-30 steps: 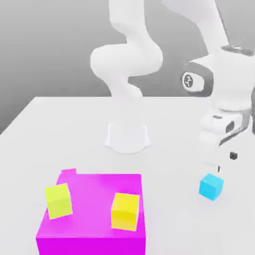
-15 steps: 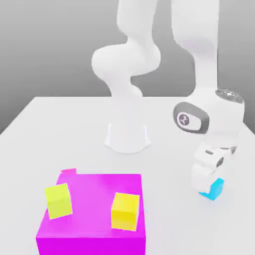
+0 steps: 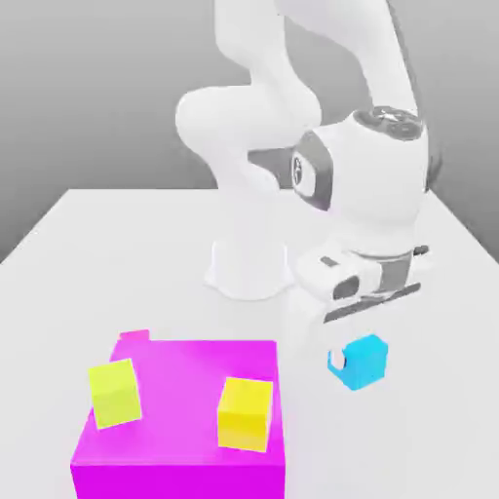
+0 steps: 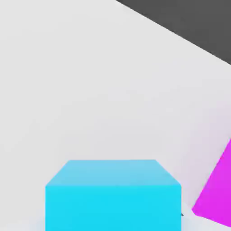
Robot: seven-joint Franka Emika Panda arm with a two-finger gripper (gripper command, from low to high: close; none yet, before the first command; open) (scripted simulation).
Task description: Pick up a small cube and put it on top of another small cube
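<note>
The small cyan-blue cube (image 3: 369,360) hangs well above the white table, and my gripper (image 3: 353,361) is shut on it from above. One white fingertip (image 3: 336,364) shows against the cube's side that faces the exterior view's left. In the hand view the same cube (image 4: 113,194) sits close up between the jaws, with the table far beneath it. A lime-yellow cube (image 3: 115,392) and a golden-yellow cube (image 3: 245,413) rest on a magenta block (image 3: 175,468) toward the exterior view's left of the held cube.
The arm's white base (image 3: 249,268) stands at the middle back of the table (image 3: 88,253). An edge of the magenta block (image 4: 216,194) shows in the hand view beside the held cube. A dark strip lies beyond the table's far edge.
The gripper came down over the cyan-blue cube, shut on it, then lifted it and carried it toward the exterior view's left, nearer the magenta block.
</note>
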